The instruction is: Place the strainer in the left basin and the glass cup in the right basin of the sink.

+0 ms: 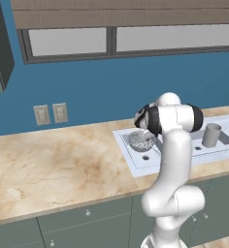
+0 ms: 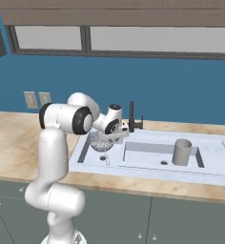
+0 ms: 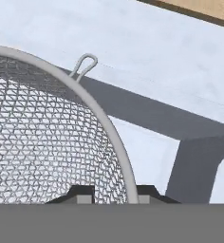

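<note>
The tool (image 3: 113,193) grips the strainer (image 2: 101,141) by its rim: in the hand view a dark fingertip (image 3: 83,193) stands on each side of the wire edge, pinching it between them. The strainer hangs over the left basin (image 1: 146,156), and in the base views its mesh bowl looks to sit just above that basin's floor, though I cannot tell whether it touches. The glass cup (image 2: 182,152) stands upright in the right basin (image 2: 148,156), so that half of the job looks finished.

The step in hand appears to be setting the strainer down. To do it well, lower straight and slowly until the mesh meets the basin floor, keeping the bowl clear of the wall between the two basins and of the black faucet (image 2: 132,117) behind. Release only once the bowl rests, since a round mesh bottom may rock or roll when let go from any height. Then lift straight off the rim so the fingers do not drag it.

The hand view gives the grip itself, the fine mesh and a small wire hook (image 3: 84,64) on the far rim. The right base view gives the whole sink (image 2: 219,177), the cup and the faucet. The left base view shows the marbled surface (image 1: 53,167), but the arm hides much of the strainer there.
</note>
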Robot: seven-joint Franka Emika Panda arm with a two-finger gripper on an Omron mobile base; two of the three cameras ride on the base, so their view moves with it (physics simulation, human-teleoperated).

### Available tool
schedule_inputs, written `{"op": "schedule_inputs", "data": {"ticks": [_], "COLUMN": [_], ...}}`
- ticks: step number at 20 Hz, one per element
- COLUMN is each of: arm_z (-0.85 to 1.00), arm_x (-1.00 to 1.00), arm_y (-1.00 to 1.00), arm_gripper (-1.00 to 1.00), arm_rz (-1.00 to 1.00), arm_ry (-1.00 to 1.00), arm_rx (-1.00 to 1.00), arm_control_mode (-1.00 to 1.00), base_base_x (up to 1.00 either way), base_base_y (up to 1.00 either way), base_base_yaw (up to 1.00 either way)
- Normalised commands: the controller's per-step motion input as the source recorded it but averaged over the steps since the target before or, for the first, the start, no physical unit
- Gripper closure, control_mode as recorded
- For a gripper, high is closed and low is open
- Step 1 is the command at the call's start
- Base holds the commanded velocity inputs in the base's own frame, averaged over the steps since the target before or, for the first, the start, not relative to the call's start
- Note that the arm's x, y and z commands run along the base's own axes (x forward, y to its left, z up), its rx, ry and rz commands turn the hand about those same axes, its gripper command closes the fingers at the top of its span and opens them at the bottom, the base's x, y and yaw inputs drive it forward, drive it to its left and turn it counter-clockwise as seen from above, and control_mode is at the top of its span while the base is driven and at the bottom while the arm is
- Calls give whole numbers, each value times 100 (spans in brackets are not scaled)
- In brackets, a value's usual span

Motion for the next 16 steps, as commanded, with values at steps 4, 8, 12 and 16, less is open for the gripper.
{"op": "schedule_inputs", "data": {"ticks": [4,8,12,16], "arm_z": [-4,-1,-1,-6], "arm_x": [52,49,31,16], "arm_y": [0,16,41,42], "arm_gripper": [100,100,100,100], "arm_rz": [31,23,10,0], "arm_ry": [21,21,3,-2], "arm_rx": [0,0,-3,-3], "arm_control_mode": [-100,-100,-100,-100], "base_base_x": [0,0,0,0], "base_base_y": [0,0,0,0], "base_base_yaw": [0,0,0,0]}}
